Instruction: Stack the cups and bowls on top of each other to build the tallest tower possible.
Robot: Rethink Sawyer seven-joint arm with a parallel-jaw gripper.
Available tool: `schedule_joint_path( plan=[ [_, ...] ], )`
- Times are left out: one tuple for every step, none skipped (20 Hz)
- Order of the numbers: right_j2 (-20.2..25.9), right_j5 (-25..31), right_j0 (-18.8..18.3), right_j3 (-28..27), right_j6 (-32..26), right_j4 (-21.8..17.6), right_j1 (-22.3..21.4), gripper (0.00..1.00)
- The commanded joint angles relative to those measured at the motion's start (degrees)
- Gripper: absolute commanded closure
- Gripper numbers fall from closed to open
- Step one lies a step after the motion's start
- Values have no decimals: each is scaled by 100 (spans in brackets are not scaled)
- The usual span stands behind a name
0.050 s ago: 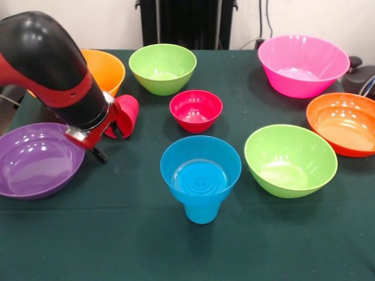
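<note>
nearest the camera stands the sky-blue cup (pixel 202 208), upright on the dark green worktop (pixel 117 246), with the small blue bowl (pixel 200 167) sitting in its mouth, so the two make a short pile. just beyond it sits the small red bowl (pixel 195 109), apart from the pile. to the right of the pile rests a lime green bowl (pixel 290 160), and a second lime green bowl (pixel 163 68) sits farther back. the orange bowl (pixel 345 123) lies at the right edge, touching or just beside the nearer green one, with the pink bowl (pixel 303 64) behind it. at the left edge lies the purple bowl (pixel 35 161). the red and black arm (pixel 50 64) comes in over it from the upper left, hiding part of the yellow-orange bowl (pixel 108 69). the gripper (pixel 120 126) is open and empty beside the red cup (pixel 125 114), which lies on its side on the worktop, between the yellow-orange bowl and the small red bowl
</note>
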Motion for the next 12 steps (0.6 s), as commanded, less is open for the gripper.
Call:
schedule_joint_path(
  plan=[
    [-620,512,187,384,-984,-106,-30,0],
    [-649,518,93,499,-1015,-97,-134,0],
    [-659,531,80,529,-1014,-81,-169,0],
    [-670,582,40,547,-1050,-63,-236,0],
    [-679,591,33,554,-1052,-50,-261,0],
    [-670,602,7,574,-1057,-17,-309,0],
    [-674,621,4,560,-1062,-5,-315,0],
    [-671,669,14,532,-1064,15,-334,0],
    [-671,698,16,508,-1081,19,-343,0],
    [-667,769,37,437,-1097,37,-335,0],
    [-665,817,41,398,-1122,46,-344,0],
    [-660,904,83,245,-1159,52,-277,0]
  ],
)
